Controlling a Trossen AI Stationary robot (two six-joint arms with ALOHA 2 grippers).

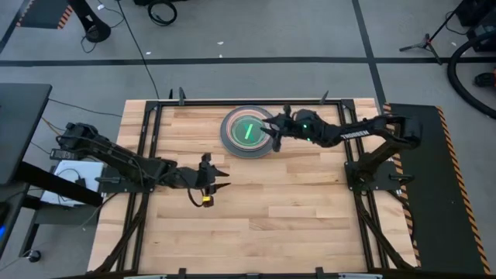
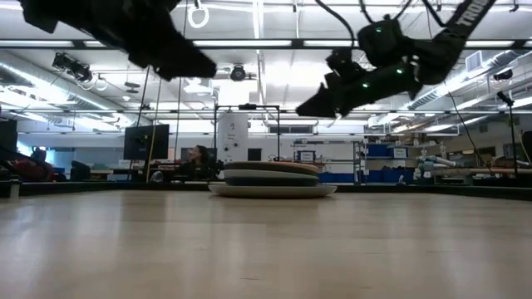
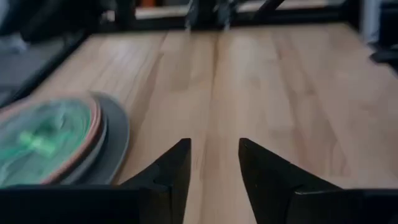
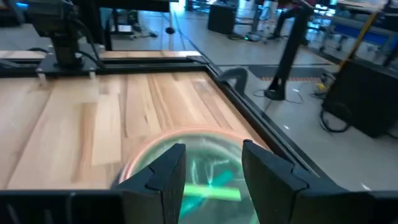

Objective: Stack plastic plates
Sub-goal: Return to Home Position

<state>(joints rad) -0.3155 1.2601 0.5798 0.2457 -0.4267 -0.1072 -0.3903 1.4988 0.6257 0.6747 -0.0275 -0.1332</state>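
Plates (image 1: 237, 133) stacked on table (image 1: 310, 221), right claw (image 1: 269, 129) spread over their rim, left claw (image 1: 221, 178) spread, well apart

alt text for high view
Plastic plates stacked, grey lowest, translucent teal on top, sit at the far edge of the wooden table. The open right hand hovers at the stack's rim; the open left hand, near the table's middle.

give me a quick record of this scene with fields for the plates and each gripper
plates: one stack at the far centre of the table
bottom plate: large grey plate
top plate: translucent teal plate
left gripper: over bare wood nearer mid-table, apart from the stack, jaws open
right gripper: hangs above the stack's right edge, not touching it, jaws open
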